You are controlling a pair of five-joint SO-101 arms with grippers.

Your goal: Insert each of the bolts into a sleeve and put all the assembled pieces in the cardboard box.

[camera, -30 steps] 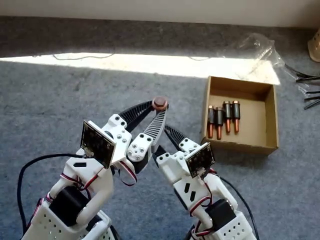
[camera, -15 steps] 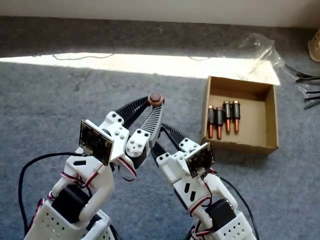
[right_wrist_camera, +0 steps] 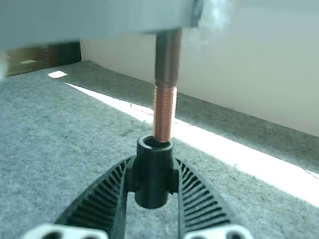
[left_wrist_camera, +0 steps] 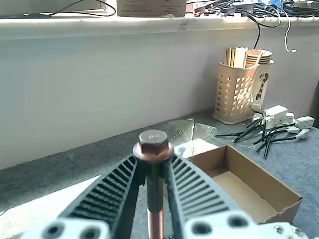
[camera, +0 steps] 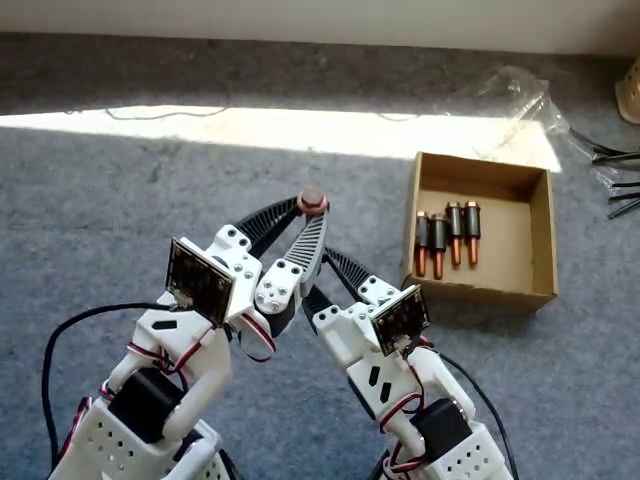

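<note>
left gripper (left_wrist_camera: 154, 167) closed on the bolt (left_wrist_camera: 153, 144), head up. right gripper (right_wrist_camera: 153, 168) closed on the sleeve (right_wrist_camera: 153, 181) directly below; threaded tip sits in its mouth. four assembled pieces (camera: 446, 238) lie in the cardboard box (camera: 480, 163).

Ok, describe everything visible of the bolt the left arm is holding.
The bolt looks like copper-toned metal, with a flanged hex head, a smooth dark shank and a bright threaded lower end. It stands upright, head up, clamped just under the flange between the left arm's black ribbed fingers. Its threaded tip sits at the mouth of the black sleeve, seemingly just entering.
</note>
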